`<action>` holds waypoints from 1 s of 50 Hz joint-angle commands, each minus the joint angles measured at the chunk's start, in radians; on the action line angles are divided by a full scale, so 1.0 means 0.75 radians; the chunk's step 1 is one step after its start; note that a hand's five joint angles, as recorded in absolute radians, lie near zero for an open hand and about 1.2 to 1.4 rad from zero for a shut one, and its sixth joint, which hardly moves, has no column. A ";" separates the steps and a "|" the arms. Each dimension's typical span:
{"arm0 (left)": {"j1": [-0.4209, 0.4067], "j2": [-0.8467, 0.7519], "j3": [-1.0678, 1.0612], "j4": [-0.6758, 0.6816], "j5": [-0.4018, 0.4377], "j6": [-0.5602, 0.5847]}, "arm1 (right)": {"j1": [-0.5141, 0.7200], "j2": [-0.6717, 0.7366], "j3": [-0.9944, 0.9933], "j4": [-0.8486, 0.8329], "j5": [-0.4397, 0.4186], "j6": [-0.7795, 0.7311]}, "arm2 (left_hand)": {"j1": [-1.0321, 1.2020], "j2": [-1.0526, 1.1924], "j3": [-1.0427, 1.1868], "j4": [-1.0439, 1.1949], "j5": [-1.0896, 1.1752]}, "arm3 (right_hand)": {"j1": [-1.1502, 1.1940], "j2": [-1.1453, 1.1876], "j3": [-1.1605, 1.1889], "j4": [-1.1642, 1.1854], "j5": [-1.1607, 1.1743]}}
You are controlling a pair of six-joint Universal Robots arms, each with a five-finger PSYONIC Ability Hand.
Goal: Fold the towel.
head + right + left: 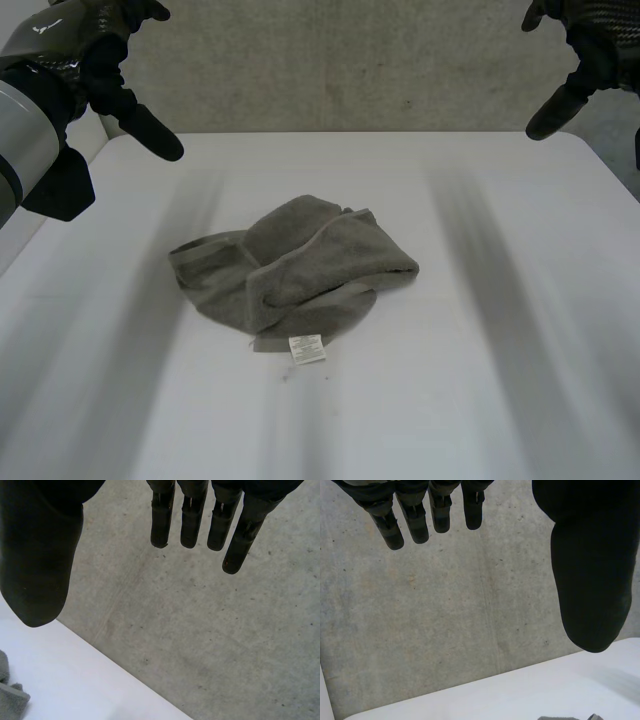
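While the left hand [100,50] and the right hand [590,45] are held wide and empty above the far corners of the table [520,380], the crumpled towel [295,275], lying mid-table, is judged soft, light and limp, best pinched at its hemmed edges.

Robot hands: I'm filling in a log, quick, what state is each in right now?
Left robot hand: open, holding nothing, apart from the towel.
Right robot hand: open, holding nothing, also apart from the towel.
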 commanded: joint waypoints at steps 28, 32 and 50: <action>0.009 -0.021 -0.068 0.063 0.012 0.031 | 0.008 0.138 -0.022 0.009 -0.011 -0.017 | -0.027 -0.025 -0.024 -0.022 -0.051 | -0.336 -0.345 -0.097 -0.336 -0.094; 0.013 -0.043 -0.074 0.073 0.014 0.033 | 0.014 0.181 -0.020 -0.022 -0.034 -0.035 | -0.027 -0.025 -0.024 -0.022 -0.051 | -0.336 -0.345 -0.097 -0.336 -0.094; 0.076 -0.479 -0.344 0.501 0.117 0.270 | 0.168 1.062 -0.568 -0.200 -0.398 -0.328 | -0.003 0.000 0.001 0.002 -0.027 | -0.336 -0.345 -0.097 -0.336 -0.094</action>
